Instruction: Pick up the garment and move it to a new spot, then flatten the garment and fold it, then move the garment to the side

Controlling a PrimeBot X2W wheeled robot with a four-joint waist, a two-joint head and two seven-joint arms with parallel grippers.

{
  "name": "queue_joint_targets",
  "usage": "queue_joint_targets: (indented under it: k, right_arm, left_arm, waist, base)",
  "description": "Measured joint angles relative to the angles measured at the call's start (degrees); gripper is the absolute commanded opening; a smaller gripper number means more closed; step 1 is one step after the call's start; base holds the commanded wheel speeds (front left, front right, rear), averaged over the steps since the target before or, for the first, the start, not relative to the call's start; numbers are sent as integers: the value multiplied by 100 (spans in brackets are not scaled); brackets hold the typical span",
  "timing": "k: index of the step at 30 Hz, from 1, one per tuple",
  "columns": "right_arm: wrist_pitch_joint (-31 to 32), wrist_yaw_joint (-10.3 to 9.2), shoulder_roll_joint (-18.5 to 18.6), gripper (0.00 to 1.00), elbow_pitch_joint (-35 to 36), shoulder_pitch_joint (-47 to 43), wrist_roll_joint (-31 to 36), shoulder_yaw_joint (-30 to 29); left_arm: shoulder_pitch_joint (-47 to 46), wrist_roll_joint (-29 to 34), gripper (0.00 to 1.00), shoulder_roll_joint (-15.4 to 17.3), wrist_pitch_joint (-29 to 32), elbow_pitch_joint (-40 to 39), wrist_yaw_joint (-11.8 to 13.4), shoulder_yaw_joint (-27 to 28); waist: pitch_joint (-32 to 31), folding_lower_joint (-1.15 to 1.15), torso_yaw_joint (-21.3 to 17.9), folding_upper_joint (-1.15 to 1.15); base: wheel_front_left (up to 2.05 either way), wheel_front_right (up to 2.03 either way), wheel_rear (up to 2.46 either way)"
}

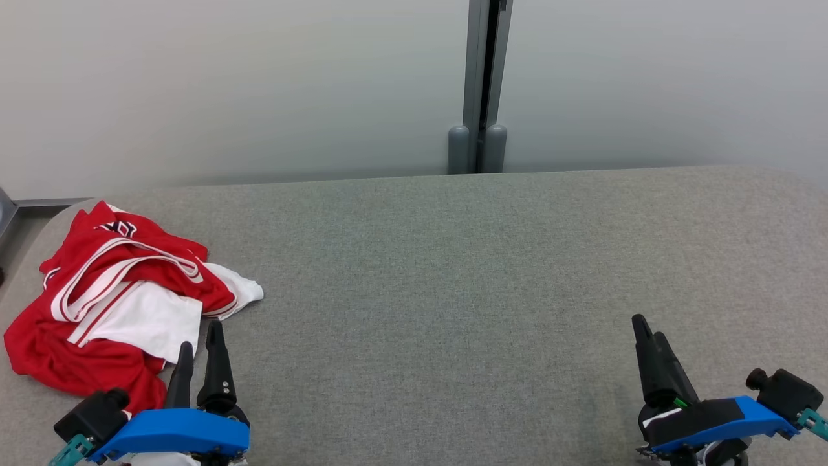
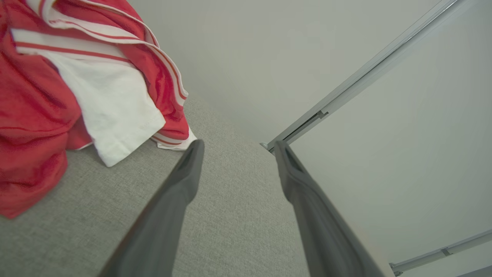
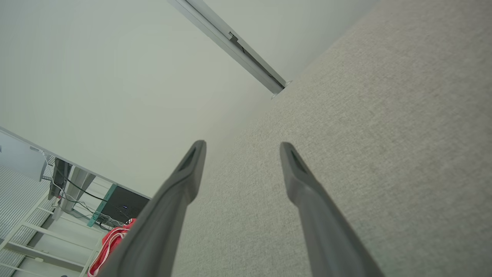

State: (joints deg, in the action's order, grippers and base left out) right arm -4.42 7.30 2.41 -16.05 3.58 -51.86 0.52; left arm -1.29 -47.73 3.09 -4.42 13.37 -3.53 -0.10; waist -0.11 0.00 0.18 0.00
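Head view: both grippers' bases are cut off at the bottom, and a dark print on the garment point(image 1: 123, 298) is too creased to read. The garment (red, with white trim and a white panel) lies crumpled at the left end of the table point(image 1: 453, 291), which is covered in grey cloth. A pale wall point(image 1: 226, 84) stands behind the far edge, with a grey post point(image 1: 482, 84) at its middle.

The left gripper point(image 1: 200, 335) sits at the near edge just beside the garment, fingers wide and holding nothing; whether a tip touches the cloth is unclear. The right gripper point(image 1: 649, 327) is by the near right corner, well apart from the garment, also wide and holding nothing.

In the right wrist view, cables point(image 3: 73, 184) and a dark box point(image 3: 123, 206) show past the table's left end, small and indistinct.
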Motion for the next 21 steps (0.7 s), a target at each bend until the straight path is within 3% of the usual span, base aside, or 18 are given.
queue_joint_targets:
  k: [11, 14, 15, 21]
  right_arm:
    - [-179, 1, 2, 100, -63, 15, 701, 81]
    - [-240, 1, 3, 100, -155, 34, 988, 91]
    - [-364, 3, 5, 100, -213, 81, 1557, 77]
    - [-446, 9, 7, 100, -218, 85, 1949, 77]
  left_arm:
    - [29, 827, 100, 31, -176, 8, 55, -115]
    - [32, 1117, 100, 44, -234, 25, 74, -182]
    - [41, 1640, 100, 65, -365, 107, 105, -268]
    - [41, 1993, 100, 74, -455, 174, 143, -337]
  waist:
    - [-17, 0, 9, 0]
    - [-23, 0, 14, 0]
    - [-36, 0, 15, 0]
    - [-44, 0, 20, 0]
  base:
    - [0, 0, 0]
    - [0, 0, 0]
    - [0, 0, 0]
    - [0, 0, 0]
